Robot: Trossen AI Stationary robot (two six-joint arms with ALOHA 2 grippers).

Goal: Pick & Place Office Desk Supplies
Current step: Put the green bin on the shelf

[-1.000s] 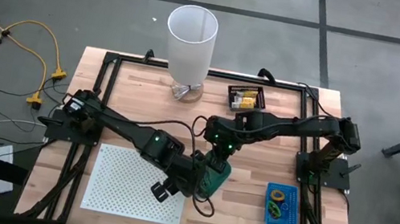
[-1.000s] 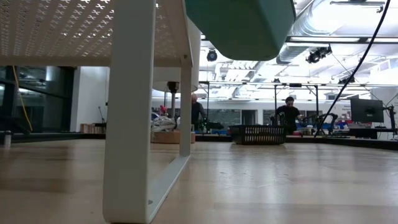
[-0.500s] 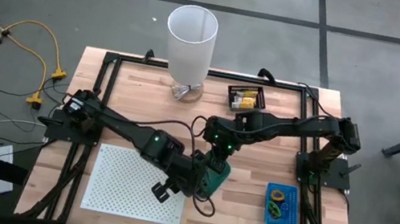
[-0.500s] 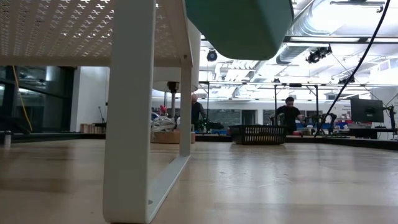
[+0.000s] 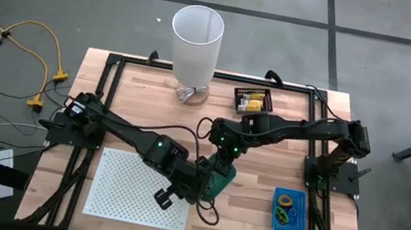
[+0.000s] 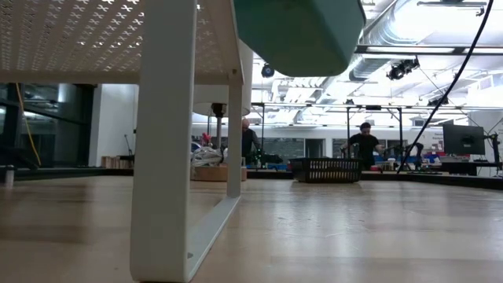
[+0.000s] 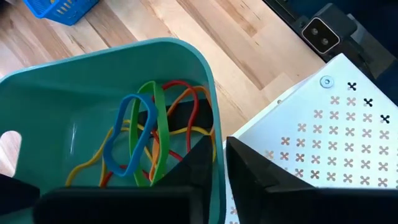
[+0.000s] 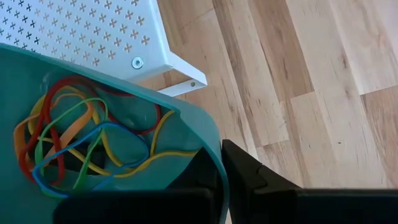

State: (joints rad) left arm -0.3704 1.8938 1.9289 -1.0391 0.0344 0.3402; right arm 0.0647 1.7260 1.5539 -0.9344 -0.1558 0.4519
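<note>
A teal bin (image 5: pixel 219 181) with several coloured rubber bands (image 7: pixel 146 140) inside hangs above the table's middle, beside the white perforated board's right edge. Its underside shows at the top of the low view (image 6: pixel 302 35). My left gripper (image 5: pixel 201 178) is shut on the bin's wall on the board side, and also shows in its wrist view (image 7: pixel 219 167). My right gripper (image 5: pixel 221 165) is shut on the bin's far wall, and also shows in its wrist view (image 8: pixel 221 171). The bands show there too (image 8: pixel 81 134). My left gripper pinches the bin's wall at its rim (image 7: pixel 214 146), one finger (image 7: pixel 189 180) inside the bin and one (image 7: pixel 264 180) outside. The bin is lifted clear of the table and stays about level. My right gripper pinches the bin's wall at its rim (image 8: pixel 219 158), one finger (image 8: pixel 198 168) inside the bin and one (image 8: pixel 258 177) outside. The bin hangs clear of the table.
The white perforated board (image 5: pixel 139 189) stands on legs (image 6: pixel 165 157) at the near left. A tall white cylinder (image 5: pixel 196 40) stands at the far edge. A black basket with yellow packets (image 5: pixel 252 100) sits far right, a blue basket (image 5: pixel 288 210) near right. People stand in the room behind.
The teal bin has hardly moved. The bin stays lifted and about level.
</note>
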